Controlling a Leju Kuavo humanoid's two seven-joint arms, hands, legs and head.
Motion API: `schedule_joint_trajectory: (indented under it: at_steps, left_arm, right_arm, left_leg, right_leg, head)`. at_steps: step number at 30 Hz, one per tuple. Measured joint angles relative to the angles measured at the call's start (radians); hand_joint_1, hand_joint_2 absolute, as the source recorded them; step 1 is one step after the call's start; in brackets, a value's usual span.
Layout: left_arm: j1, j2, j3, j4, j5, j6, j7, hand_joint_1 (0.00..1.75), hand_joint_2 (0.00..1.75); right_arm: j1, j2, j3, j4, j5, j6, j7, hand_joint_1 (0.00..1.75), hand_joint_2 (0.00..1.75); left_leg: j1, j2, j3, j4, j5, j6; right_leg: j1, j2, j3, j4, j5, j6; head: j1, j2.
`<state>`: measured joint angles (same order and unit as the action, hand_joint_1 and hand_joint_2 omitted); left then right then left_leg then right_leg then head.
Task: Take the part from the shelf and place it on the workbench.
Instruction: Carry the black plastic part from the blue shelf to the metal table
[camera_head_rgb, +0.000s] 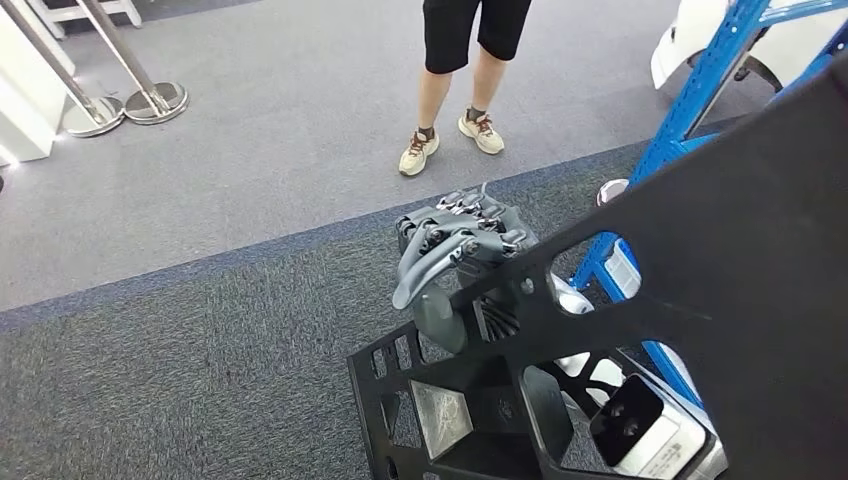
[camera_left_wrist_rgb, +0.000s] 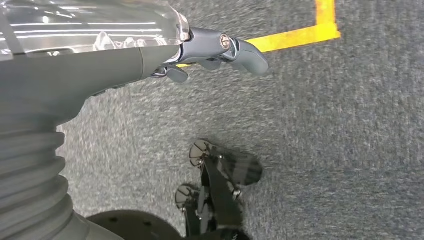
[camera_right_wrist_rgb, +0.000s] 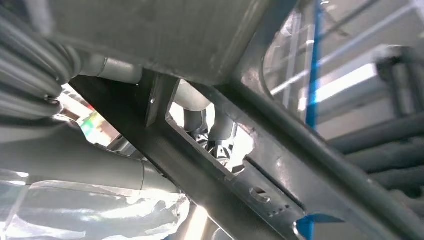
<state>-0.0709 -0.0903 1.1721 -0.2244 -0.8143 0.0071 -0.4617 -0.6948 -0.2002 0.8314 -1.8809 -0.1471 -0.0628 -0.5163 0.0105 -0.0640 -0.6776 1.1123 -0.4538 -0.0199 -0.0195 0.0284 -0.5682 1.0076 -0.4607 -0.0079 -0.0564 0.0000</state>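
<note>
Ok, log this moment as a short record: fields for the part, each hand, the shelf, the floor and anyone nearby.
part: large black metal frame with cut-out openings, held up off the floor
right hand: hand grips the frame, fingers wrapped over one of its bars
left hand: hand hangs over grey carpet, holds nothing, fingers apart
shelf: blue shelf to the robot's right, partly behind the frame
floor: grey carpet, yellow tape line
person: legs and shoes ahead of the robot, standing apart from the frame
</note>
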Motion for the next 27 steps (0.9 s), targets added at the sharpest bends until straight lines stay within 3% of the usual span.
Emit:
schedule_joint_trajectory:
  at_steps: [2, 3, 4, 5, 7, 9, 10, 12, 14, 16, 18, 19, 20, 21, 23, 25, 27]
  left_arm:
    - [-0.004, -0.001, 0.000, 0.000, -0.004, -0.002, 0.003, 0.00, 1.75]
    - [-0.005, -0.001, 0.000, 0.000, -0.005, -0.002, 0.004, 0.00, 1.75]
    - [-0.004, -0.001, 0.000, 0.000, -0.005, -0.003, 0.005, 0.00, 1.75]
    - [-0.002, 0.000, 0.000, 0.000, -0.005, -0.004, 0.006, 0.00, 1.75]
    - [-0.001, 0.001, 0.000, 0.000, -0.005, -0.006, 0.005, 0.00, 1.75]
    - [-0.003, 0.002, 0.000, 0.000, -0.006, -0.008, 0.004, 0.00, 1.75]
    - [-0.003, 0.002, 0.000, 0.000, -0.006, -0.010, 0.003, 0.00, 1.75]
    - [0.001, 0.003, 0.000, 0.000, -0.005, -0.011, 0.000, 0.00, 1.75]
    - [0.002, 0.003, 0.000, 0.000, -0.001, -0.011, -0.004, 0.00, 1.75]
    - [-0.002, 0.003, 0.001, 0.000, 0.003, -0.011, -0.007, 0.00, 1.75]
    - [-0.005, 0.003, 0.001, 0.000, 0.006, -0.010, -0.005, 0.00, 1.75]
    - [-0.005, 0.003, 0.002, 0.000, 0.007, -0.008, -0.002, 0.00, 1.75]
    - [-0.004, 0.003, 0.004, 0.000, 0.008, -0.006, 0.002, 0.00, 1.75]
    - [-0.004, 0.003, 0.006, 0.000, 0.010, -0.004, 0.006, 0.00, 1.75]
    - [-0.004, 0.003, 0.013, 0.000, 0.012, -0.001, 0.018, 0.00, 1.75]
    - [-0.004, 0.003, 0.018, 0.000, 0.013, 0.006, 0.036, 0.00, 1.75]
    - [0.002, 0.005, 0.023, 0.000, 0.013, 0.014, 0.059, 0.00, 1.75]
  right_arm:
    - [0.009, 0.000, 0.000, 0.000, 0.006, 0.001, -0.002, 1.75, 1.75]
    - [0.015, 0.000, -0.001, 0.000, 0.009, 0.002, -0.003, 1.75, 1.75]
    - [0.021, 0.000, -0.001, 0.000, 0.013, 0.002, -0.005, 1.75, 1.75]
    - [0.026, 0.000, -0.002, 0.000, 0.018, 0.003, -0.008, 1.75, 1.75]
    - [0.034, 0.000, -0.005, -0.001, 0.030, 0.008, -0.015, 1.75, 1.75]
    - [0.039, 0.002, -0.009, -0.006, 0.041, 0.014, -0.018, 1.75, 1.75]
    - [0.041, 0.003, -0.010, -0.009, 0.045, 0.016, -0.017, 1.75, 1.75]
    - [0.044, 0.006, -0.012, -0.012, 0.050, 0.018, -0.014, 1.75, 1.75]
    - [0.047, 0.009, -0.014, -0.017, 0.053, 0.023, -0.013, 1.75, 1.75]
    - [0.053, 0.011, -0.016, -0.022, 0.057, 0.033, -0.012, 1.75, 1.75]
    - [0.061, 0.011, -0.016, -0.025, 0.062, 0.038, -0.007, 1.75, 1.75]
    - [0.064, 0.011, -0.016, -0.025, 0.063, 0.040, -0.003, 1.75, 1.75]
    - [0.065, 0.012, -0.015, -0.025, 0.064, 0.041, 0.000, 1.75, 1.75]
    - [0.065, 0.014, -0.015, -0.025, 0.064, 0.042, 0.003, 1.75, 1.75]
    - [0.064, 0.019, -0.015, -0.025, 0.064, 0.044, 0.006, 1.75, 1.75]
    - [0.065, 0.022, -0.016, -0.025, 0.064, 0.047, 0.007, 1.75, 1.75]
    - [0.068, 0.022, -0.019, -0.025, 0.061, 0.053, 0.002, 1.75, 1.75]
  left_leg:
    - [0.003, 0.042, -0.060, 0.127, -0.059, -0.007]
    - [0.005, 0.050, -0.079, 0.171, -0.073, -0.010]
    - [0.006, 0.055, -0.081, 0.181, -0.069, -0.012]
    - [0.007, 0.060, -0.063, 0.152, -0.049, -0.012]
    - [0.004, 0.093, 0.013, 0.019, 0.006, -0.008]
    - [-0.004, 0.123, 0.063, -0.076, 0.030, 0.007]
    - [-0.009, 0.127, 0.068, -0.089, 0.028, 0.015]
    - [-0.008, 0.105, 0.067, -0.093, 0.029, 0.029]
    - [-0.005, 0.085, 0.070, -0.100, 0.034, 0.040]
    - [-0.003, 0.062, 0.071, -0.103, 0.036, 0.048]
    - [-0.004, 0.035, 0.071, -0.101, 0.036, 0.051]
    - [-0.005, 0.021, 0.071, -0.099, 0.036, 0.051]
    - [-0.004, 0.006, 0.071, -0.097, 0.036, 0.050]
    - [-0.004, -0.009, 0.072, -0.094, 0.035, 0.048]
    - [-0.003, -0.036, 0.068, -0.086, 0.032, 0.042]
    - [-0.002, -0.059, 0.058, -0.082, 0.033, 0.032]
    - [0.002, -0.081, 0.052, -0.084, 0.037, 0.018]
  right_leg:
    - [0.004, -0.033, 0.003, -0.001, -0.003, -0.006]
    - [0.006, -0.049, 0.004, -0.001, -0.005, -0.007]
    - [0.007, -0.065, 0.005, -0.001, -0.006, -0.006]
    - [0.007, -0.079, 0.007, 0.000, -0.009, -0.004]
    - [0.009, -0.103, 0.013, 0.000, -0.015, 0.002]
    - [0.014, -0.124, 0.018, 0.001, -0.021, 0.010]
    - [0.017, -0.133, 0.020, 0.001, -0.023, 0.015]
    - [0.016, -0.144, 0.023, 0.001, -0.028, 0.026]
    - [0.011, -0.109, 0.012, 0.036, -0.055, 0.034]
    - [0.007, -0.055, -0.041, 0.149, -0.115, 0.038]
    - [0.007, -0.037, -0.106, 0.274, -0.157, 0.039]
    - [0.006, -0.035, -0.122, 0.296, -0.152, 0.039]
    - [0.006, -0.033, -0.118, 0.278, -0.128, 0.039]
    - [0.004, -0.025, -0.097, 0.224, -0.089, 0.038]
    - [-0.003, 0.024, -0.043, 0.091, -0.026, 0.034]
    - [-0.004, 0.059, -0.019, 0.029, -0.012, 0.029]
    - [-0.001, 0.042, -0.015, 0.021, -0.011, 0.020]
  head:
    - [0.000, 0.000]
    - [0.000, 0.000]
    - [0.000, 0.000]
    - [0.000, 0.000]
    - [0.000, 0.000]
    - [0.000, 0.000]
    - [0.000, 0.000]
    - [0.000, 0.000]
    - [0.000, 0.000]
    - [0.000, 0.000]
    - [0.000, 0.000]
    - [0.000, 0.000]
    - [0.000, 0.000]
    - [0.000, 0.000]
    - [0.000, 0.000]
    - [0.000, 0.000]
    - [0.000, 0.000]
